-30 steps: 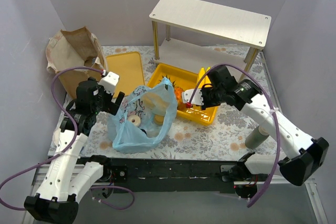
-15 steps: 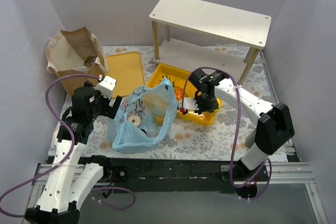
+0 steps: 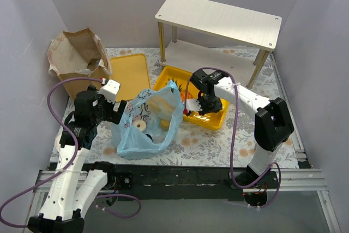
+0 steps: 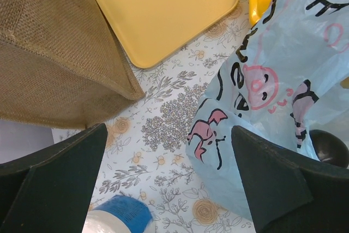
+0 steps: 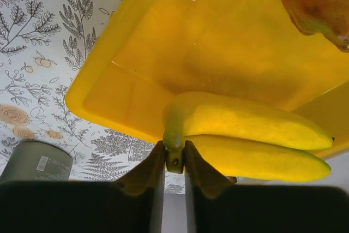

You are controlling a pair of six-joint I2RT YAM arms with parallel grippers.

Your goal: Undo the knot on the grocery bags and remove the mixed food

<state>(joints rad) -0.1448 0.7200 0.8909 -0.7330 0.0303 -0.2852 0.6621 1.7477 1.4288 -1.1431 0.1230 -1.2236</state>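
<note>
Right gripper [image 5: 174,159] clamped on stem of bananas [image 5: 245,129]. Arm has swung inward and lower over last second, now above yellow tray [image 5: 180,36]; drop-off looks near. Left gripper [image 4: 169,129] fingers apart, barely moved, beside blue bag [image 4: 283,75]. Doughnuts [image 3: 140,125] remain inside bag.
</note>
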